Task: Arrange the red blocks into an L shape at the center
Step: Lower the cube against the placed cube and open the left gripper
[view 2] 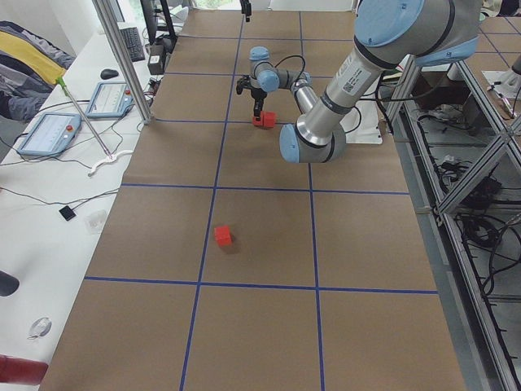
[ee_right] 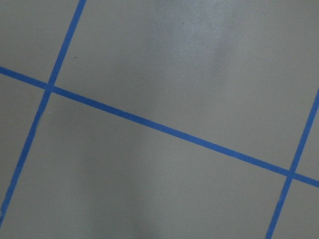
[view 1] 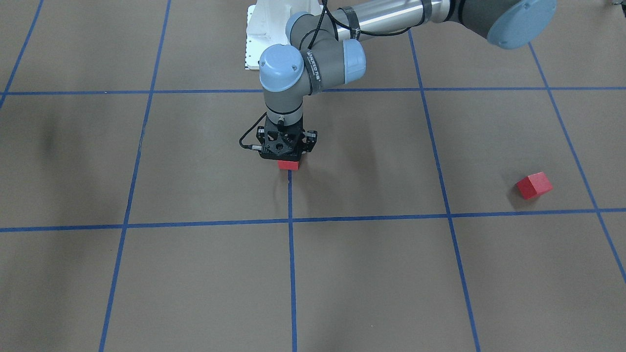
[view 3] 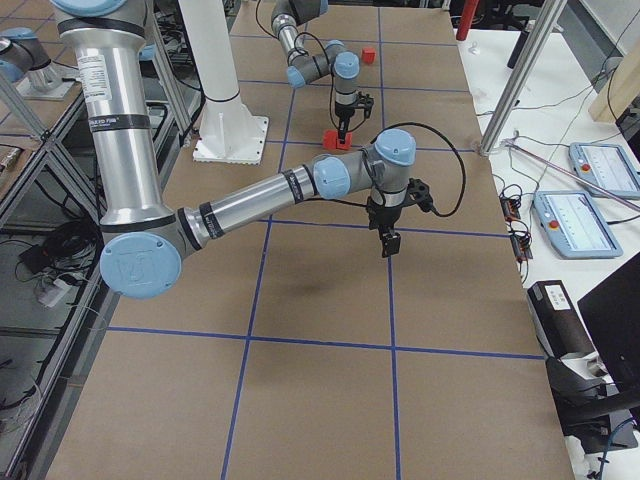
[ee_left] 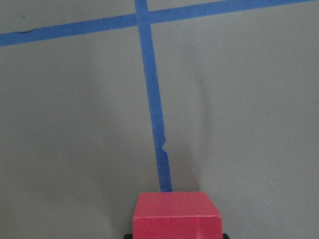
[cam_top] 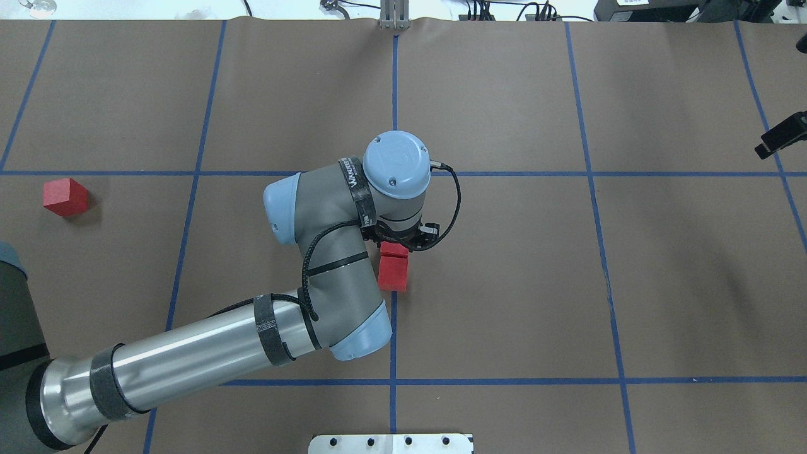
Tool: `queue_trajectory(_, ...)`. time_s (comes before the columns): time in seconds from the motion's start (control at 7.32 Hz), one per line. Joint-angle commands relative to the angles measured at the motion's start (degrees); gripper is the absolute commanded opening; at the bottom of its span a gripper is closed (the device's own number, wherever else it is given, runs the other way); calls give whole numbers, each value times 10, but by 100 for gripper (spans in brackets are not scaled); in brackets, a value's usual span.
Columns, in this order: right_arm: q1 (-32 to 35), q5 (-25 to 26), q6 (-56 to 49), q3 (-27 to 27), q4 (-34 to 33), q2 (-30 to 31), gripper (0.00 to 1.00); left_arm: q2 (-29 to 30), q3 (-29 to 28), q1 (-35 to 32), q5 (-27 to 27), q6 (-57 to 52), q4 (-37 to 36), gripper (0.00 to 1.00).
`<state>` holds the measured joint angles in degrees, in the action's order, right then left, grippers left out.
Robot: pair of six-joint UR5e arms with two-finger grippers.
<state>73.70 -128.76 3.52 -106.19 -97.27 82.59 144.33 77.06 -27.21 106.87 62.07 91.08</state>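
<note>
now left gripper clamps a block; seat it flush against the second block, edges squared, before letting go. right gripper: cannot tell.

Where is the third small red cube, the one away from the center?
In the overhead view, the small matte red cube sits far on the robot's left, in the second grid column from the middle blue tape line.

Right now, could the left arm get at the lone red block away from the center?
Probably yes. The lone red block sits on the left arm's side with bare table around it; the left pincer must first leave the center blocks.
</note>
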Motion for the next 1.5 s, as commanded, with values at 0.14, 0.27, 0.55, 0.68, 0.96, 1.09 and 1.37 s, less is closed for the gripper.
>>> queue_trajectory(0.14, 0, 0, 1, 0, 1, -1, 100, 0, -2, 0, -3, -1, 1, 65)
queue_trajectory(0.27, 0, 0, 3, -1, 1, -1, 100, 0, -2, 1, -3, -1, 1, 66)
queue_trajectory(0.55, 0, 0, 4, 0, 1, -1, 100, 1, -2, 2, -3, -1, 8, 68)
queue_trajectory(0.68, 0, 0, 4, 0, 1, -1, 100, 1, -2, 1, -2, -3, 8, 85)
queue_trajectory(0.96, 0, 0, 4, 2, 1, -2, 100, 1, 6, -11, 0, -5, 6, 100)
queue_trajectory(1.09, 0, 0, 4, 2, 1, -2, 100, -2, 24, -34, 10, -25, 1, 99)
queue_trajectory(1.37, 0, 0, 4, 3, 1, -2, 100, -78, 102, -87, 71, -121, -9, 99)
